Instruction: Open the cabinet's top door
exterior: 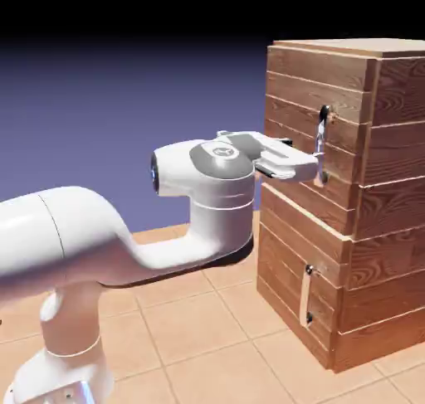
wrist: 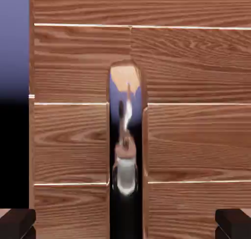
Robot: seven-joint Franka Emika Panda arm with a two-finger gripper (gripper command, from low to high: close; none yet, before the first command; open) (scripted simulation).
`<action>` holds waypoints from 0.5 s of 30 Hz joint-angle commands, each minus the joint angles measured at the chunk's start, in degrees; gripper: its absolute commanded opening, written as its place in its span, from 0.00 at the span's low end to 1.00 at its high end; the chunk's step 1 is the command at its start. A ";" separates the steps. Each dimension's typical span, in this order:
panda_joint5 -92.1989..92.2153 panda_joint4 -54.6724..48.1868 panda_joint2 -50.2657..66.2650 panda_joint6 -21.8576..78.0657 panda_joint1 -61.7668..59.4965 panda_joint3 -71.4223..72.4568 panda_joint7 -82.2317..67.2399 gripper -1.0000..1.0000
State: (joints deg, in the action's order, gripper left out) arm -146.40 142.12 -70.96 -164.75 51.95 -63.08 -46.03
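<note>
1. While the top door (exterior: 290,79) looks shut, the step in hand is, I judge, getting its handle (exterior: 321,137) between the fingers; the pull hasn't begun.

2. The handle stands upright on the door's front, nearer the cabinet's (exterior: 398,149) vertical front corner on the exterior view's right than the door's opposite edge.

3. The gripper (wrist: 126,223) is released, its fingertips spread wide with nothing clamped. In the hand view the bar runs nearly midway between them and off the bottom edge. I can't tell whether either finger touches it.

4. Keep that centring: any further advance should go straight toward the door, slowly, until the bar sits well inside the pads. Too shallow a bite could slip off the smooth metal; too deep could drive the tips into the planks.

5. Close evenly, and check the hold before pulling. If one finger meets the bar first, recentre rather than force it.

6. Start the pull gently away from the front, then follow the door's arc; a straight tug may twist the bar loose.

7. Keep the forearm clear of the lower handle (exterior: 305,294).
</note>
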 commanded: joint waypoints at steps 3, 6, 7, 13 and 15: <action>-1.09 -2.31 0.70 1.47 3.87 -1.42 0.33 0.00; 0.00 1.84 0.22 5.36 -0.05 1.54 1.35 0.00; 0.75 3.92 -0.03 7.33 -2.03 3.16 1.84 0.00; 8.42 15.86 -2.22 19.41 -13.35 14.87 3.96 0.00; 11.83 19.03 -3.18 23.09 -16.14 19.02 4.28 0.00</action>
State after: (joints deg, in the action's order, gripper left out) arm -134.58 161.14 -74.15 -141.61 35.81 -44.07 -41.75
